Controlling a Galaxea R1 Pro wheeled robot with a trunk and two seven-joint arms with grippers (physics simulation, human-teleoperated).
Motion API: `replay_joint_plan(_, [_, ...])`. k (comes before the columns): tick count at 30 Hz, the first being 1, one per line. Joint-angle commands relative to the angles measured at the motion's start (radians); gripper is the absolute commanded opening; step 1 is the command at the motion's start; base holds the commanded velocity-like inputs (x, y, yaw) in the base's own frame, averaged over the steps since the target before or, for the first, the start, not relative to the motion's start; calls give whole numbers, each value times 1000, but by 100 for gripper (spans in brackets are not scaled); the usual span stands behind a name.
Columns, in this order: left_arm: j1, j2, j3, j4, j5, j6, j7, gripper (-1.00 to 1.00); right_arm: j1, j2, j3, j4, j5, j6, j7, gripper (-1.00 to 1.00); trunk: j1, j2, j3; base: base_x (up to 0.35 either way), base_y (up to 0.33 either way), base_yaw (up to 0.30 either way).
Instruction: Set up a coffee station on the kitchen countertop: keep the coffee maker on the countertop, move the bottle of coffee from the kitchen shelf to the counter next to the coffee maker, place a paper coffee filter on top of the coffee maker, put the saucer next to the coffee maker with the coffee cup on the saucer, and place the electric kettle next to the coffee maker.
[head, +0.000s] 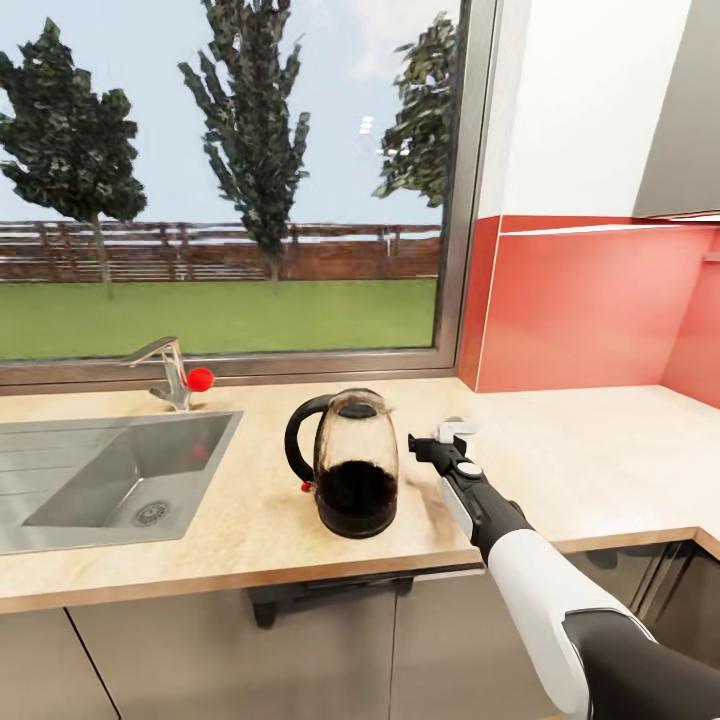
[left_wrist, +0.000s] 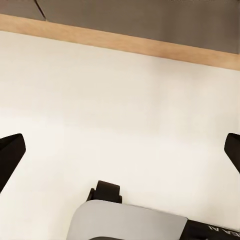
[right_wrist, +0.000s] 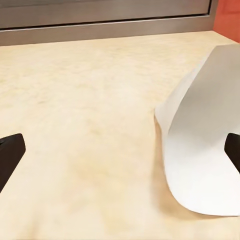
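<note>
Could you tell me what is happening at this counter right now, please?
The robot's right gripper hovers low over the kitchen countertop with its jaws open, right at the paper coffee filter, which lies on the wood and is not yet grasped. The electric kettle stands on the counter between the sink and the right arm, untouched. The left gripper is open and empty over a pale surface.

electric kettle (head: 350, 470) on kitchen countertop (head: 250, 520), right of sink (head: 100, 480); paper coffee filter (head: 458, 430) right of kettle
</note>
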Motion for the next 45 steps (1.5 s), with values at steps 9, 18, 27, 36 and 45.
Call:
replay_joint_plan(9, [0,1,1,-2,7,-1,0,100,0,-5,2,-1,-1,3,-4,100,0,-1,-1,97,0,0])
replay_joint_plan(18, [0,1,1,-2,7,0,0,100,0,-6,2,3,-1,2,-5,100,0,-1,-1,64,-43,0])
replay_joint_plan(27, [0,1,1,-2,7,0,0,100,0,-8,0,21,-1,2,-5,100,0,-1,-1,8,-6,0])
replay_joint_plan(36, [0,1,1,-2,7,0,0,100,0,-8,0,41,-1,1,-5,100,0,-1,-1,25,0,0])
replay_joint_plan(45, [0,1,1,-2,7,1,0,100,0,-8,0,42,-1,1,-5,100,0,-1,-1,84,0,0])
